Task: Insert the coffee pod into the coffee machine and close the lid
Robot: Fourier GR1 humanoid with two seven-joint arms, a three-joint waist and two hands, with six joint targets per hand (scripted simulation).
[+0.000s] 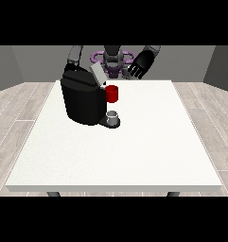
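Machine: I'm looking at the black coffee machine (83, 99) sitting on the white bench (134, 156), over toward the view's left and back half.

Lid: the grey lid (97, 73) is tilting up at the top of the machine, so it's looking open to me, not closed yet.

Red thing: there's a red thing at the machine (112, 93), sticking out of the front just under the lid.

Pod: I'm seeing a small grey thing (113, 115) sitting on the dark base at the foot of the machine, right below the red thing. Can't tell if that's the coffee pod or a cup on the drip stand, so I'm not calling it.

Hand at the view's right: this hand (139, 64) is hanging up in the air behind the bench's far edge, well apart from the machine, fingers (134, 73) relaxed and spread, holding nothing.

Hand at the view's left: I'm only getting the grey arm (74, 56) going down behind the machine; the hand itself is hidden, so no idea about its fingers.

Progress: I'm guessing we're early here. Nothing is showing a pod going in, and the lid is waiting to be shut.

Left to do: I'm reckoning pretty much everything, meaning grabbing the pod, dropping it in the top, then pushing the lid down.
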